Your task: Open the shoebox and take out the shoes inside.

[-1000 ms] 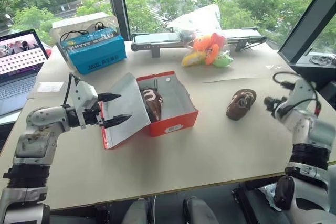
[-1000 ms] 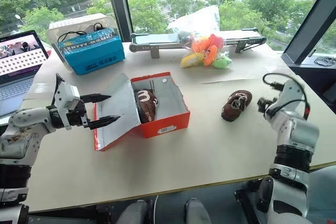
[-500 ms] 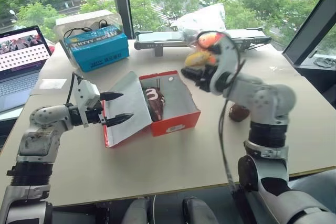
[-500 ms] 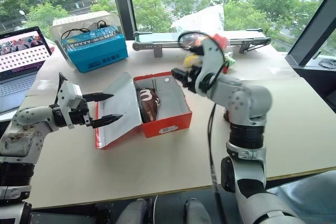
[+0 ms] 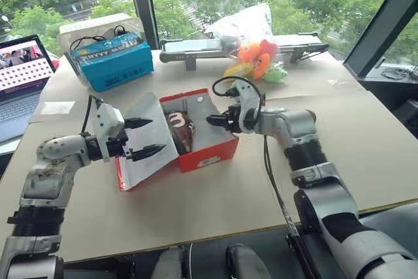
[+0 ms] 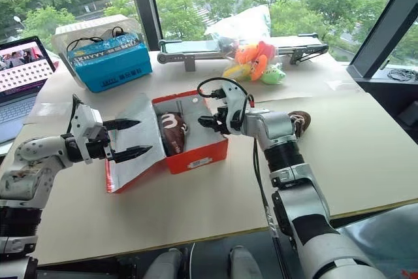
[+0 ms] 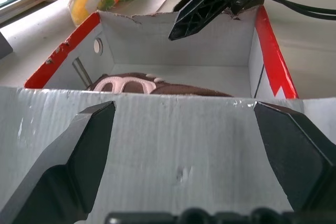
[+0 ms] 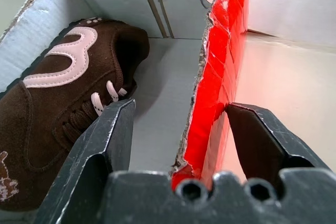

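Left eye view: shoebox [image 5: 208, 140] sitting open mid-table [image 5: 366, 155], lid [image 5: 145, 142] leaning out toward robot's left. Left gripper [image 5: 142, 138] reaching level at lid's white inner face, fingers spread wide, gripping nothing. Right arm bending in across table — right gripper [image 5: 216, 121] hanging over box's right wall. Right wrist view: fingers spread and straddling red wall [image 8: 220, 72], one finger inside, one outside, nothing clamped. One brown shoe [image 5: 180, 129] lying inside box — other shoe [image 6: 299, 119] resting on table beyond right forearm.
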You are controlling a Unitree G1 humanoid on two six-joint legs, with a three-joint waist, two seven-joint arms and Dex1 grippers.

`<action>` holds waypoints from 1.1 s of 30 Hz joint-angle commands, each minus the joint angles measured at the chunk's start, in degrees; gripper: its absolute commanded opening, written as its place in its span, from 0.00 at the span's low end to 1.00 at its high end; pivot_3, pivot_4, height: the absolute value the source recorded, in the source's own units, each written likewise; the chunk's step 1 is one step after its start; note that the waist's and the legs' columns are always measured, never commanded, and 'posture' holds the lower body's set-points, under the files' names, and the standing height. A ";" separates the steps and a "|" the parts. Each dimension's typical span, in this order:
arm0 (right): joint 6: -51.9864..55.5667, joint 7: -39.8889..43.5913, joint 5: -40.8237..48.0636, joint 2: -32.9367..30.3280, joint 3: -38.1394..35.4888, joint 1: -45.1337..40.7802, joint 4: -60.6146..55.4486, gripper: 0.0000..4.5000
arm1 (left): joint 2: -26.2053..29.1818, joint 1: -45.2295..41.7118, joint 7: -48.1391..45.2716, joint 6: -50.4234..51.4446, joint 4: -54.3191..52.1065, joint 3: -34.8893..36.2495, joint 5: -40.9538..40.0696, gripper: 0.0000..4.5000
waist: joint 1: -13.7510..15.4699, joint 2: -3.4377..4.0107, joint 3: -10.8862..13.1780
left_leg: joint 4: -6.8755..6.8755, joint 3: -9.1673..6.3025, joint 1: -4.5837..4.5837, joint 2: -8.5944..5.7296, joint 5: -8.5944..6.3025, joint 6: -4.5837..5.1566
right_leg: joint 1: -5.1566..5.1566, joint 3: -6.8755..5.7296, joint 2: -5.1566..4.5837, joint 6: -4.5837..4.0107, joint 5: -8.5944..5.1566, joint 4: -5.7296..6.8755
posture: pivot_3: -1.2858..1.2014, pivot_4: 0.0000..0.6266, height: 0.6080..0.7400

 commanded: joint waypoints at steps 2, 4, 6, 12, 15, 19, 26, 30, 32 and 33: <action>-4.11 0.78 -3.59 -3.42 -0.83 -4.67 -0.31 0.73 | 0.85 0.61 0.81 0.56 -2.70 1.93 -0.95 1.00 | 0.06 0.00 0.00 | 0.00 0.00 0.00 0.00 0.00 0.00 | -0.01 0.00 -0.01 0.00 0.00 0.00 | 0.52 0.24 1.00; -4.64 0.61 -4.76 -4.87 -0.92 -5.68 -0.81 0.73 | 0.91 0.91 1.00 0.69 -3.00 2.10 -1.06 1.00 | 0.22 0.00 0.00 | 0.00 0.00 -0.01 -0.02 0.00 0.00 | -0.02 -0.01 -0.04 0.00 0.00 0.00 | 0.52 0.24 1.00; -4.47 0.50 -5.45 -5.80 -1.05 -6.69 -2.12 0.73 | 0.93 1.22 1.13 0.90 -3.38 2.29 -1.08 1.00 | 0.23 0.00 0.00 | -0.01 0.00 -0.01 -0.03 0.00 -0.01 | -0.02 -0.01 -0.07 0.00 0.00 -0.01 | 0.52 0.24 1.00; 0.68 0.92 -0.99 -1.09 -3.80 -9.71 -6.34 0.73 | 1.19 1.12 1.23 1.13 -3.46 2.51 -0.98 1.00 | -0.26 0.00 0.00 | -0.01 0.01 0.00 0.00 0.00 -0.01 | -0.08 0.05 -0.03 -0.03 0.00 0.07 | 0.52 0.24 1.00; 1.34 0.63 0.35 3.47 -5.30 -11.35 -3.05 0.73 | 1.26 0.98 1.27 1.19 -3.46 2.50 -0.94 1.00 | -0.43 0.00 0.00 | -0.01 0.01 0.06 0.05 0.00 -0.01 | -0.10 0.09 0.04 -0.07 -0.01 0.19 | 0.52 0.24 1.00; -0.54 0.86 0.28 6.42 -6.56 -13.14 3.44 0.73 | 1.34 1.08 1.39 1.30 -3.74 2.63 -1.05 1.00 | 0.21 0.00 0.00 | 0.00 0.02 0.10 0.01 0.00 -0.01 | -0.11 0.08 0.00 -0.10 -0.04 0.40 | 0.52 0.24 1.00; -7.87 4.13 -2.89 8.72 -5.13 -12.47 17.92 0.73 | 1.40 1.76 1.70 1.50 -4.48 3.13 -1.17 1.00 | 0.37 -0.05 -0.03 | 0.01 0.09 0.08 -0.07 -0.01 -0.01 | -0.03 -0.09 -0.24 -0.09 -0.06 0.33 | 0.52 0.24 1.00; -9.96 5.99 -3.54 10.45 -5.64 -13.16 24.36 0.73 | 1.42 1.97 1.85 1.71 -4.72 3.30 -1.18 1.00 | -0.09 -0.05 -0.03 | 0.00 0.11 0.08 -0.06 -0.01 -0.01 | -0.08 -0.07 -0.21 -0.11 -0.07 0.46 | 0.52 0.24 1.00; -10.36 6.39 -3.68 10.95 -6.07 -13.72 26.16 0.73 | 1.43 1.97 1.90 1.77 -4.74 3.30 -1.17 1.00 | -0.33 -0.05 -0.03 | 0.00 0.13 0.11 -0.04 -0.01 -0.01 | -0.09 -0.04 -0.18 -0.11 -0.07 0.50 | 0.52 0.24 1.00; -10.39 6.60 -3.61 11.51 -6.27 -13.97 27.15 0.73 | 1.43 1.99 1.92 1.80 -4.77 3.29 -1.17 1.00 | -0.31 -0.05 -0.03 | 0.01 0.13 0.12 -0.03 -0.01 -0.01 | -0.08 -0.04 -0.17 -0.11 -0.07 0.52 | 0.52 0.24 1.00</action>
